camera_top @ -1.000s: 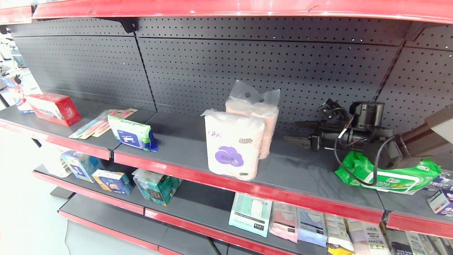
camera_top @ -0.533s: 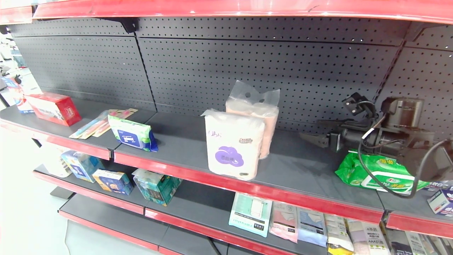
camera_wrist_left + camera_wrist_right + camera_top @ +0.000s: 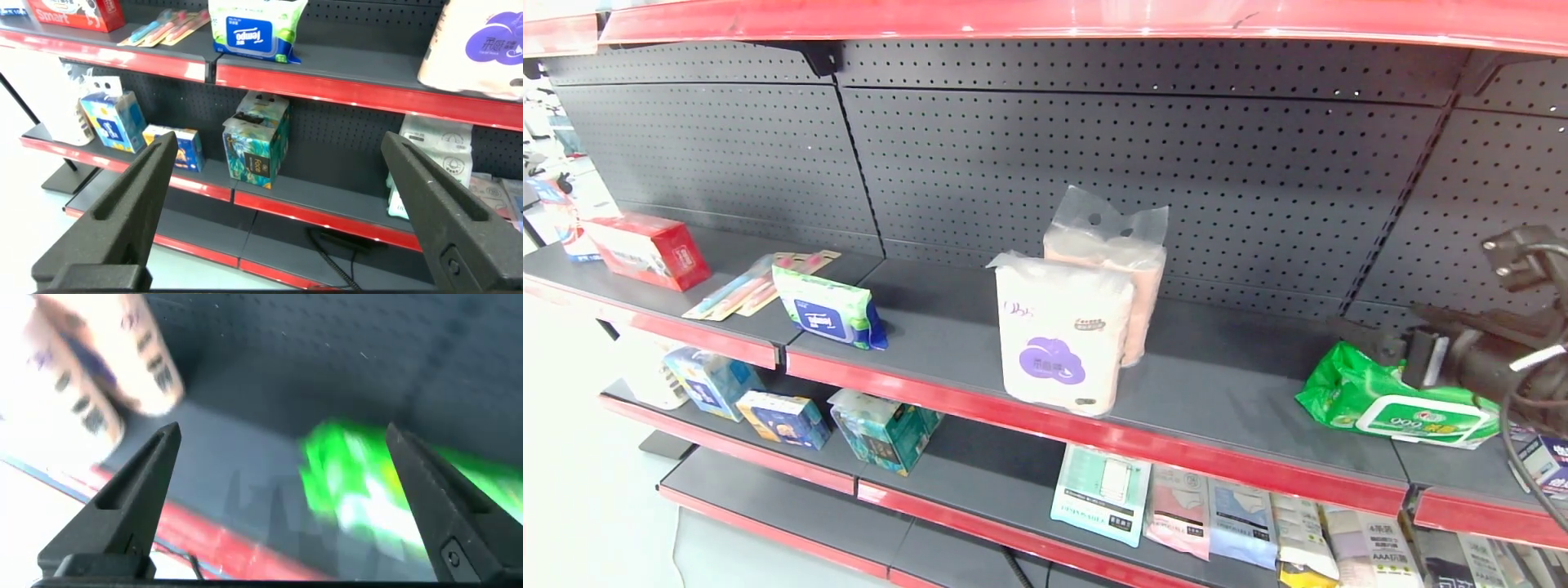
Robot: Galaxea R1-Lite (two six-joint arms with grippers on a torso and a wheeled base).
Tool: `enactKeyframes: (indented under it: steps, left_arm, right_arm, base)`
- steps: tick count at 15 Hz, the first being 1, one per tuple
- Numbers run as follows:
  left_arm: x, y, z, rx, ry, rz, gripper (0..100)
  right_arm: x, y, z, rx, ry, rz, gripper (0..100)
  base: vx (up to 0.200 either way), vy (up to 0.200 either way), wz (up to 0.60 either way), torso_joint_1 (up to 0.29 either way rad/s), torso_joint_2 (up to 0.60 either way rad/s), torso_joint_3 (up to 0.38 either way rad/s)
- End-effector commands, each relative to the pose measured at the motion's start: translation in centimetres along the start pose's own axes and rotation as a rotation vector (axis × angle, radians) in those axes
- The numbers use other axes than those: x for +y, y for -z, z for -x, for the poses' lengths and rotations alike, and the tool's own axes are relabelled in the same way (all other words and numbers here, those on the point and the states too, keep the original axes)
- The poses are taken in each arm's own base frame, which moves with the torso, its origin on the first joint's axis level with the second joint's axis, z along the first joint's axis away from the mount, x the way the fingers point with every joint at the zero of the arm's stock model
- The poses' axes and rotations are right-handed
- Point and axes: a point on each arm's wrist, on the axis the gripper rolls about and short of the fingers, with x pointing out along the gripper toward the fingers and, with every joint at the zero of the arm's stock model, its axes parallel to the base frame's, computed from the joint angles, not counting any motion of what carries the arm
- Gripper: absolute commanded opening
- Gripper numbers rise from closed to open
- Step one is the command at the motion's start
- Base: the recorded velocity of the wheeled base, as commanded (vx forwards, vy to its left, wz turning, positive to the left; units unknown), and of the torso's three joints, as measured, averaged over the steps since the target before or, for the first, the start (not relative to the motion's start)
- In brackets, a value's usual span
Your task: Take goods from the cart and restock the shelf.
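Nearest, on the left gripper (image 3: 279,140): spread wide, holding nothing, hanging low before the lower shelves. On the right gripper (image 3: 282,431): likewise wide open and empty, level with the middle shelf (image 3: 1217,384), tips just beside the green wipes pack (image 3: 1396,400). As for that pack: lying flat near the shelf's front edge, right of the white tissue pack (image 3: 1062,335) and well apart from it. Farther in, a pink tissue pack (image 3: 1123,245) upright just behind the white one, before the pegboard (image 3: 1094,147).

Judged as the close of one placement: goods down, nothing gripped. Next, probably: drawing the arm off the shelf without nudging the pack, then turning to the cart for another item, with the bare stretch between tissue and wipes as room for it.
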Motion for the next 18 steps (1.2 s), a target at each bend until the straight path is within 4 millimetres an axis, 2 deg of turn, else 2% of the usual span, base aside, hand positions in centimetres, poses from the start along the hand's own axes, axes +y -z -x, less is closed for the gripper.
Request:
enactKeyframes:
  steps: [1,2,3,4,5,6,7,8,12,17,18]
  left_arm:
    - [0.0,0.0,0.0,0.000,0.000,0.000,100]
    - [0.0,0.0,0.0,0.000,-0.002,0.000,100]
    - [0.0,0.0,0.0,0.000,0.000,0.000,100]
    - [0.0,0.0,0.0,0.000,-0.002,0.000,100]
    - [0.0,0.0,0.0,0.000,0.000,0.000,100]
    - [0.0,0.0,0.0,0.000,0.000,0.000,100]
    - [0.0,0.0,0.0,0.000,0.000,0.000,100]
    - [0.0,0.0,0.0,0.000,0.000,0.000,100]
    - [0.0,0.0,0.0,0.000,0.000,0.000,100]
    - [0.0,0.0,0.0,0.000,0.000,0.000,100]
    - [0.0,0.0,0.0,0.000,0.000,0.000,100]
  right_arm:
    - [1.0,3.5,10.4,-0.061,0.104,-0.020,100]
    - [1.3,5.6,13.8,-0.053,0.176,-0.003,100]
    - [1.4,7.0,15.7,-0.045,0.254,-0.004,100]
    - [1.5,7.6,16.6,-0.049,0.291,-0.006,100]
    - [1.7,9.2,19.0,-0.098,0.342,-0.008,100]
    - [1.9,9.9,19.7,-0.116,0.344,-0.009,100]
    - [2.2,11.9,21.5,-0.124,0.363,0.012,100]
    - [2.3,12.8,22.2,-0.119,0.406,0.037,100]
    - [2.2,14.2,21.9,-0.078,0.480,0.042,100]
    - [2.9,14.7,20.5,-0.225,0.113,0.036,100]
    - [2.9,14.8,20.3,-0.237,0.114,0.039,100]
  base:
    - [0.000,0.000,0.00,0.000,0.00,0.000]
    - [0.000,0.000,0.00,0.000,0.00,0.000]
    - [0.000,0.000,0.00,0.000,0.00,0.000]
    - [0.000,0.000,0.00,0.000,0.00,0.000]
    - [0.000,0.000,0.00,0.000,0.00,0.000]
    - [0.000,0.000,0.00,0.000,0.00,0.000]
    - [0.000,0.000,0.00,0.000,0.00,0.000]
    - [0.000,0.000,0.00,0.000,0.00,0.000]
    - [0.000,0.000,0.00,0.000,0.00,0.000]
    - [0.000,0.000,0.00,0.000,0.00,0.000]
    - [0.000,0.000,0.00,0.000,0.00,0.000]
